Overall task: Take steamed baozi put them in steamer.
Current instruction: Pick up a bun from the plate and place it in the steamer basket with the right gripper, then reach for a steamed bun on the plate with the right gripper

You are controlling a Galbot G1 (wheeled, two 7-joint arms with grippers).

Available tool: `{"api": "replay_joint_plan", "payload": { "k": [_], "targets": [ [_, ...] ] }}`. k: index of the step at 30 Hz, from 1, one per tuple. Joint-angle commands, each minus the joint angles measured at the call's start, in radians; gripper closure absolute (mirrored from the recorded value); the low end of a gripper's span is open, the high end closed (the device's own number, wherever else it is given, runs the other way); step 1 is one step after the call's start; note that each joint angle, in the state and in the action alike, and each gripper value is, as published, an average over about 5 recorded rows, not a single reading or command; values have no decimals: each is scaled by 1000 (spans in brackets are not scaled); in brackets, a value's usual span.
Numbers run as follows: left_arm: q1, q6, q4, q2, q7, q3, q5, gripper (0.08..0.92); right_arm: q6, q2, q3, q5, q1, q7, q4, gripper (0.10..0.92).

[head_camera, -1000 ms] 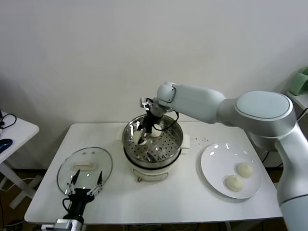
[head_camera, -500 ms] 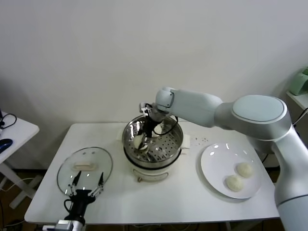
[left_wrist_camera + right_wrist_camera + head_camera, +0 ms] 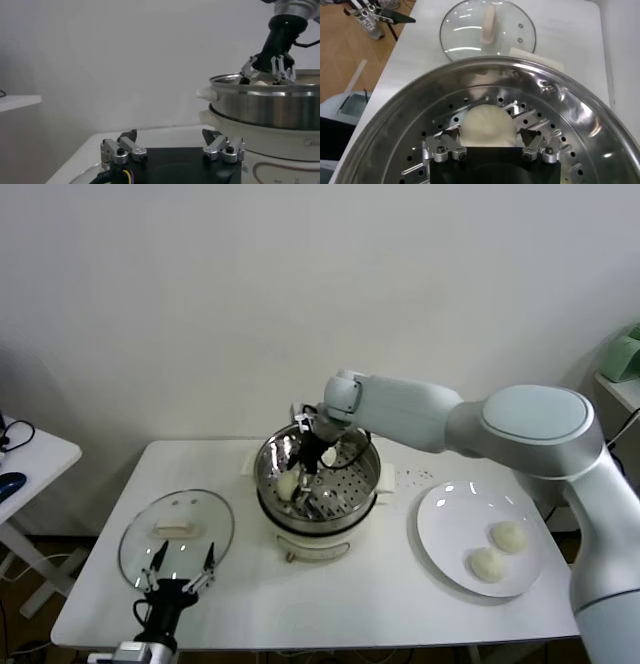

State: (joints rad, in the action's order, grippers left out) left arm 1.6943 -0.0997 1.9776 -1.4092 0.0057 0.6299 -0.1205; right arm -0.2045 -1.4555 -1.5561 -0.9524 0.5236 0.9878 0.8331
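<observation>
Now the right pincer gapes wide above a baozi in the steamer.

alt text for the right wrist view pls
The right gripper hangs open inside the steamer, its fingers either side of a baozi lying on the perforated tray. Beyond the rim, a glass lid lies on the white table.

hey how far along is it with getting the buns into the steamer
About halfway. Two buns sit in the steamer: one near its left wall and one farther back. The right gripper is open just above a bun on the perforated tray, so nothing is gripped. Two buns are left on the plate. The left gripper is open near the glass lid.
</observation>
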Motion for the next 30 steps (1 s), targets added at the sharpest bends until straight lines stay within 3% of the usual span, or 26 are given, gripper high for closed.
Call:
{"api": "replay_joint_plan", "payload": {
  "k": [1,8,14,24,30],
  "targets": [
    [-2,2,-2,-2,0,0,-5,177,3,20,0,0,48,13,19,203],
    [-10,5,-5,-1,0,1,-6,177,15,174,-46,-24,246,60,198,203],
    [-21,9,-11,3,-1,3,-12,177,33,421,-97,50,388,96,411,203],
    [-36,17,-29,10,-8,29,-33,177,72,827,-113,393,363,144,639,203],
    [-9,7,-38,10,-10,38,-19,177,95,998,18,576,167,143,669,203]
  ]
}}
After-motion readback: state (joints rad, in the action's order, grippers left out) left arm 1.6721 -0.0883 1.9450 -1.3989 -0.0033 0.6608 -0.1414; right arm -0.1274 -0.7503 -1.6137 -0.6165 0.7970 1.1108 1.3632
